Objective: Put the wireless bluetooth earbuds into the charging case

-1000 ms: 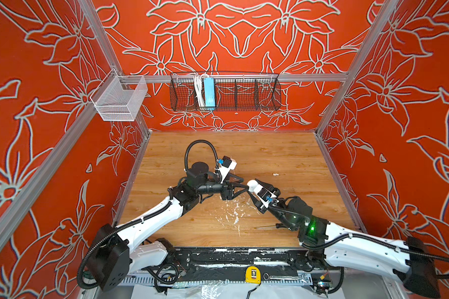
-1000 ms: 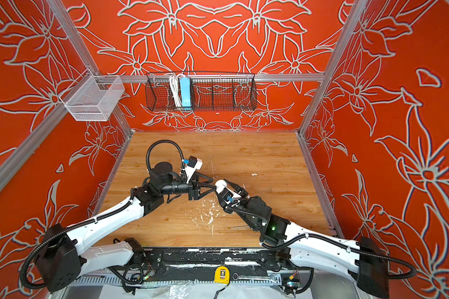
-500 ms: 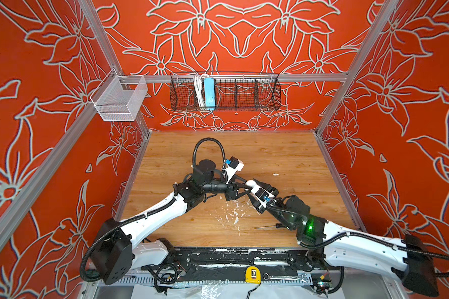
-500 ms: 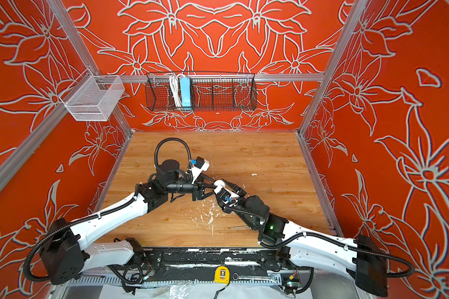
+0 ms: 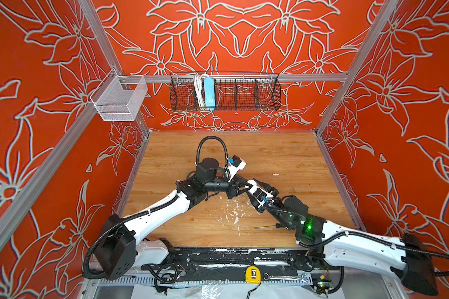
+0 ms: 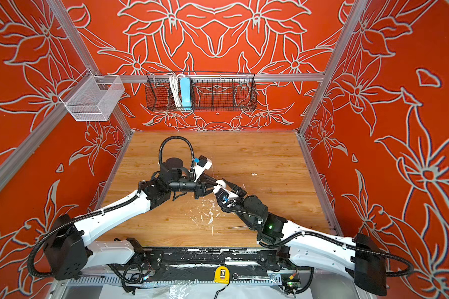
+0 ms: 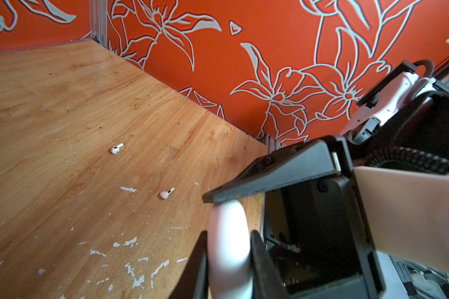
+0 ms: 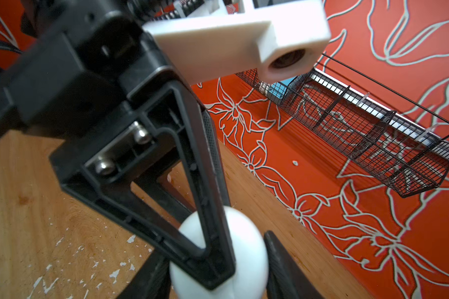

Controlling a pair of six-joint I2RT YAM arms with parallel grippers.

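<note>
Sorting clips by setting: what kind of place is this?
Probably a lab robot cell: a left arm and right arm mounted at a wooden tabletop boxed in by aluminium-framed red floral panels, with a black wire basket on the back rail.

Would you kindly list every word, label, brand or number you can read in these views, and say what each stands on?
None can be read in any view.
Yellow item at the front: dark mark, too small to read.
Wrench beside it: any stamping too blurred.
Blue power strip in the wire basket: no legible print.
</note>
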